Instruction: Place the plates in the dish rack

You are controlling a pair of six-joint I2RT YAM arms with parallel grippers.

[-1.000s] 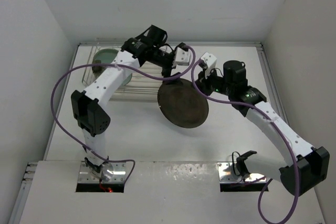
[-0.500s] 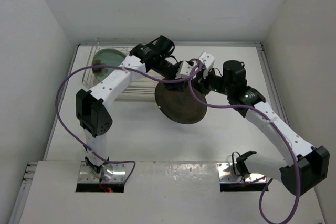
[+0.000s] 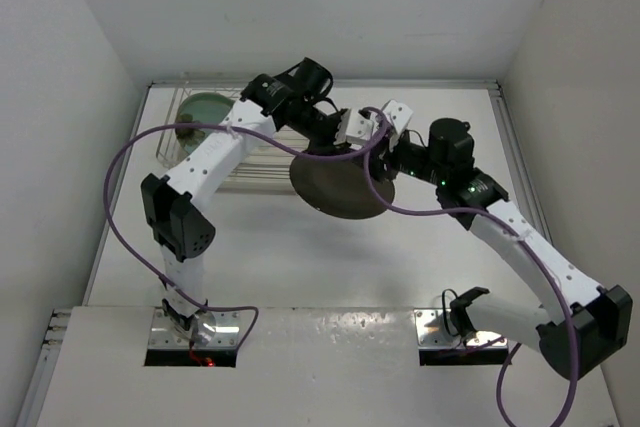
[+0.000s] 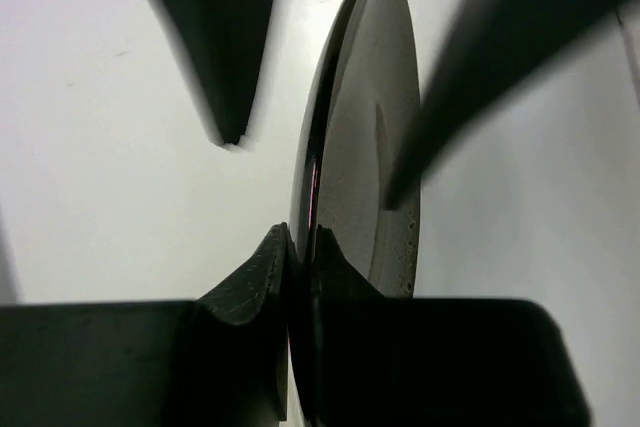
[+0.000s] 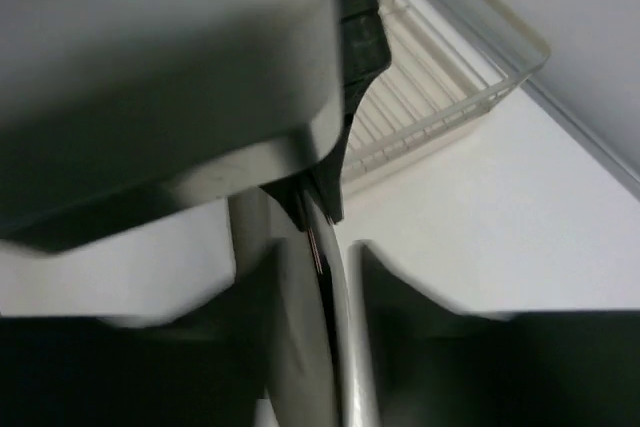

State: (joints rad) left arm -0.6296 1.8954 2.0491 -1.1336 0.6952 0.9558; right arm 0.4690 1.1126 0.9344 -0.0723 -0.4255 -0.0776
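Observation:
The large dark brown plate [image 3: 338, 187] hangs tilted on edge above the table, just right of the dish rack [image 3: 262, 169]. My left gripper [image 3: 333, 149] is shut on its upper rim; in the left wrist view both pads pinch the plate's edge [image 4: 352, 137]. My right gripper [image 3: 378, 160] is open, its fingers [image 4: 222, 57] standing off either side of the same rim. In the right wrist view the plate's rim [image 5: 345, 347] passes between the spread fingers with gaps. A pale green plate [image 3: 208, 107] stands in the rack's left end.
The wire rack [image 5: 440, 77] sits at the back left against the rear wall. White walls close in on the left, back and right. A purple cable [image 3: 125, 162] loops off the left arm over the table's left side.
My left gripper came in from the rack side and closed on the brown plate's rim. My right gripper, shut on the plate before, has opened. The plate has shifted slightly left.

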